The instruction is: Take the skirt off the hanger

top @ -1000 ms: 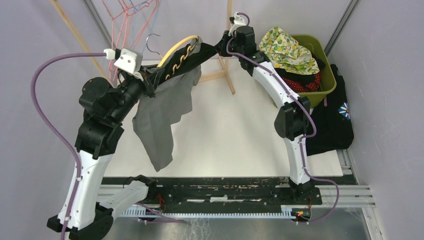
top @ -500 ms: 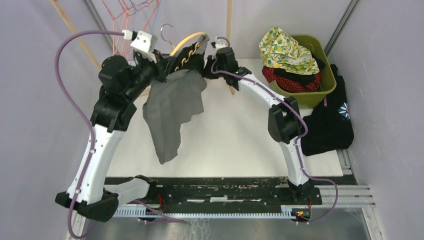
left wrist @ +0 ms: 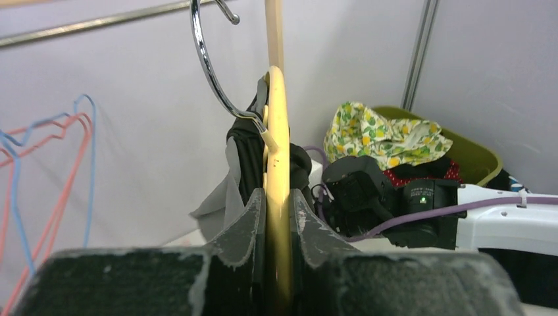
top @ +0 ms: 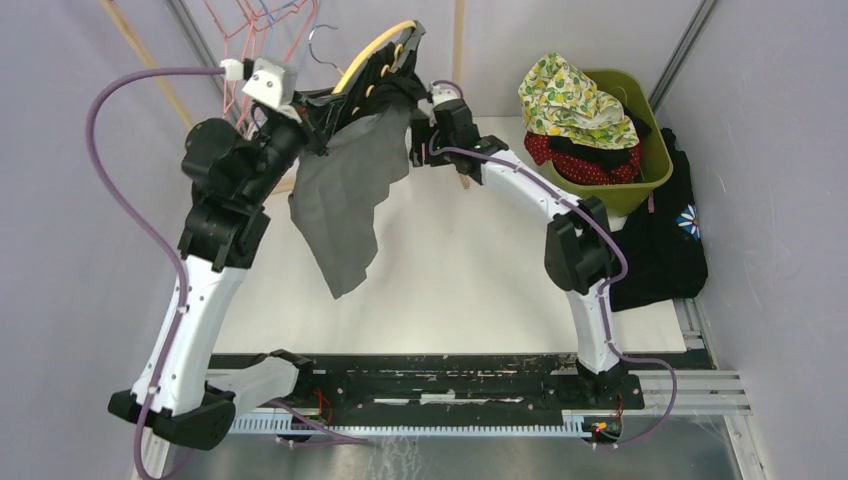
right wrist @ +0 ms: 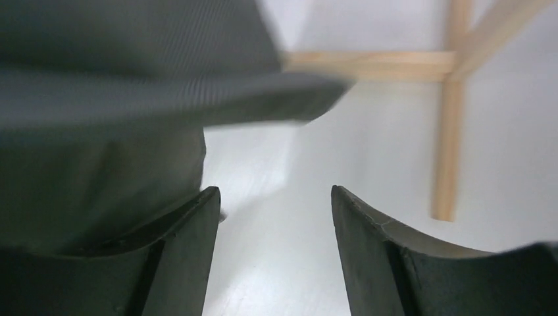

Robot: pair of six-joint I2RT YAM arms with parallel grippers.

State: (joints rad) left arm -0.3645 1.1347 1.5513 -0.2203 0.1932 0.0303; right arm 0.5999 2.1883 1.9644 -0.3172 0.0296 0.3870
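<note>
A yellow hanger [top: 372, 55] with a chrome hook [left wrist: 207, 62] is held edge-on high at the back. My left gripper [left wrist: 278, 204] is shut on the hanger's yellow bar [left wrist: 277, 164]. The grey skirt [top: 345, 200], with a dark waistband [top: 390, 85], hangs from the hanger over the white table. My right gripper [right wrist: 275, 197] stands open just right of the skirt [right wrist: 112, 131], with nothing between its fingers. In the top view the right gripper [top: 422, 140] sits beside the skirt's upper right edge.
Red and blue wire hangers [top: 255, 30] hang on a wooden rack [top: 460, 120] at the back. A green basket [top: 640, 150] of clothes stands at the back right, dark clothing [top: 660, 240] beside it. The white table [top: 470, 270] lies below.
The right gripper has opened and let go of the skirt's waistband. The left arm has lifted the hanger higher and further back, and the skirt swung with it.
</note>
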